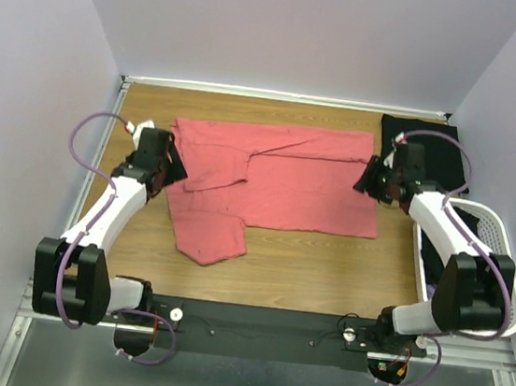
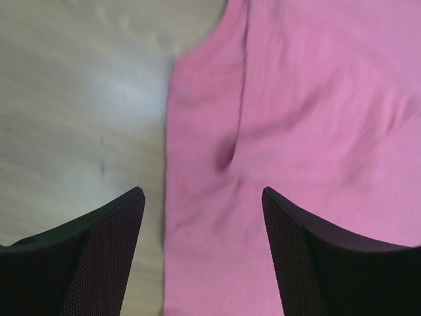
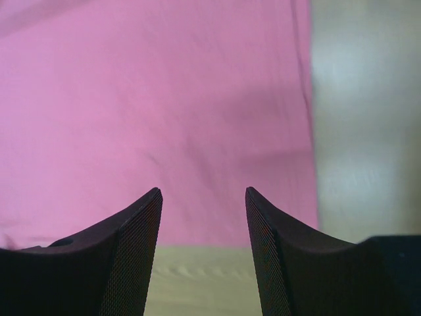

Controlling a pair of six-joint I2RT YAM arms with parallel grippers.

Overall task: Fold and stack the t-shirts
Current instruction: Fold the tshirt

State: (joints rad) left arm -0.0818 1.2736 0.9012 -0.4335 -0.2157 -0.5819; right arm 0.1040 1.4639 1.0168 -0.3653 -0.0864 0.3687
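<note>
The coral-pink t-shirt (image 1: 283, 182) lies partly folded on the table (image 1: 324, 267). We see the left gripper (image 1: 172, 166) at its left edge and the right gripper (image 1: 370, 180) at its right edge, both with fingers apart, clamping nothing.

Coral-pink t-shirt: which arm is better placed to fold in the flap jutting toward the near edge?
Probably left: the left gripper sits open at the t-shirt's left edge beside that flap; the right gripper is across it.
</note>
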